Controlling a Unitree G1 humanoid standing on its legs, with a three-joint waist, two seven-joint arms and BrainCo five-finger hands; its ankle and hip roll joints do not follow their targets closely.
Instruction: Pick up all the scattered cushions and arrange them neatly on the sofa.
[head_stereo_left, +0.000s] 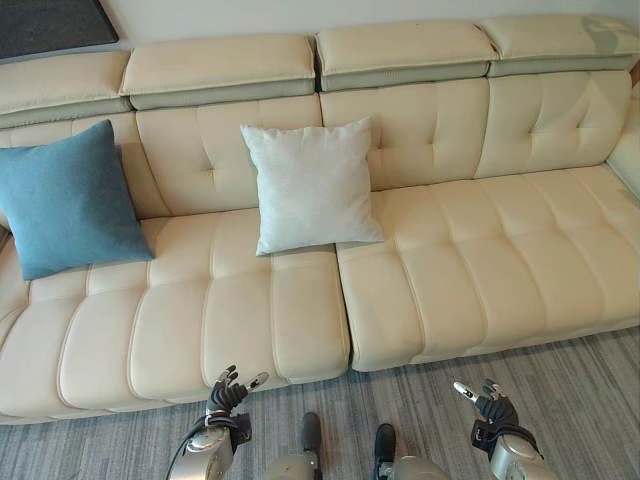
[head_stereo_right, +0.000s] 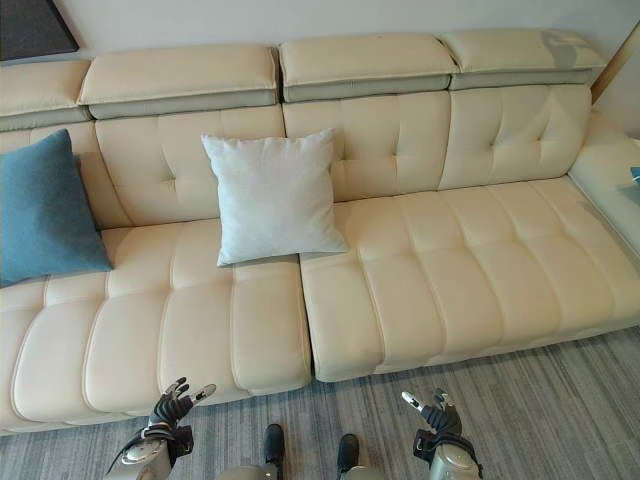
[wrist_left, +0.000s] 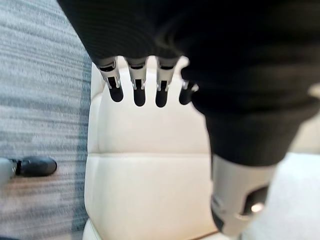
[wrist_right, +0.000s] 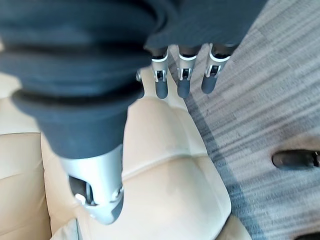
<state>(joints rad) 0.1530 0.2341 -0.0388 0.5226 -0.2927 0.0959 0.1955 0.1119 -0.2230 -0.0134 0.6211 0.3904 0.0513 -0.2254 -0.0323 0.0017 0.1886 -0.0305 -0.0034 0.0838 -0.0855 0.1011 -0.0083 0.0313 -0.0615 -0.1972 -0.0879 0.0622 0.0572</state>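
You face a long cream leather sofa (head_stereo_left: 480, 250), its tufted seats smooth and slightly glossy. A white square cushion (head_stereo_left: 312, 186) leans upright against the backrest near the middle; a teal cushion (head_stereo_left: 62, 200), woven and matte, leans at the sofa's left end. Both look soft, light and squashy, so take one by a corner or pinch an edge. Your left hand (head_stereo_left: 228, 392) and right hand (head_stereo_left: 488, 404) hang low over the grey striped carpet (head_stereo_left: 560, 390), fingers loosely spread, holding nothing.
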